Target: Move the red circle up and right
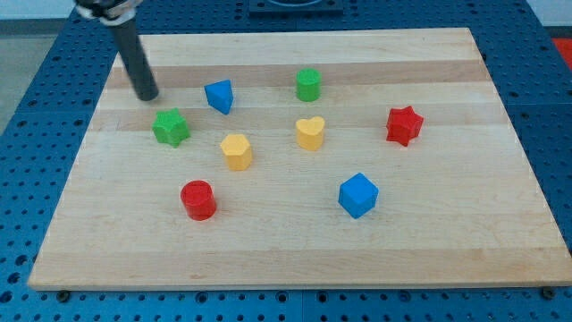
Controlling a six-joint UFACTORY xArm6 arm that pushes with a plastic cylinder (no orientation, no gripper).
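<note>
The red circle (198,199) is a short red cylinder at the board's lower left. My tip (147,96) rests on the board at the upper left, far above and left of the red circle. It stands just above and left of the green star (170,127), not touching it.
A blue triangular block (219,96), a green cylinder (308,84), a yellow hexagon-like block (237,151), a yellow heart (310,132), a red star (403,124) and a blue cube (358,194) lie on the wooden board (465,241). The yellow hexagon-like block lies up and right of the red circle.
</note>
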